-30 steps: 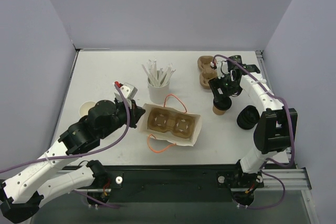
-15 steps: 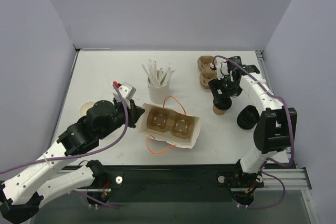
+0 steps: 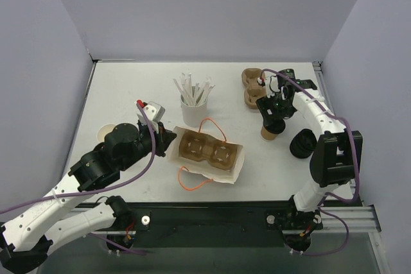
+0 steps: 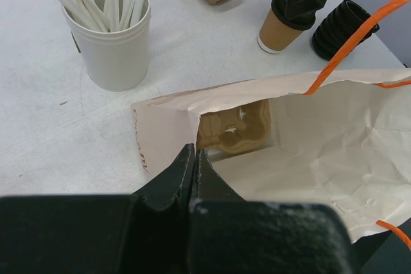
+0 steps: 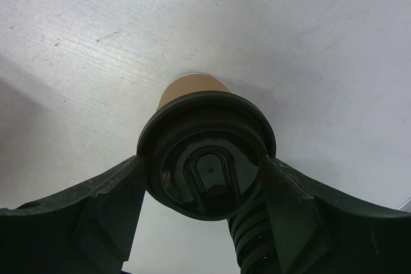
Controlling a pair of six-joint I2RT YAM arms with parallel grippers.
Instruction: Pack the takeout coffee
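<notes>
Currently upright at the right of the white worktop [image 3: 128,94], the small brown kraft paper cup with round black plastic lid [image 5: 207,145] stands between the fingers [image 5: 109,210] of the right gripper [image 5: 204,166], which clasp its lid rim, while the left gripper [image 4: 194,158], fingers closed, pinches the orange-handled white paper bag [image 4: 308,139] lying to its left.

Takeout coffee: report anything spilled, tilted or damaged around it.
Nothing stands out. The takeout coffee stands upright on the table, lid on, no spill visible, right fingers against its lid. The left fingers pinch the rim of the paper bag, which is merely creased.
</notes>
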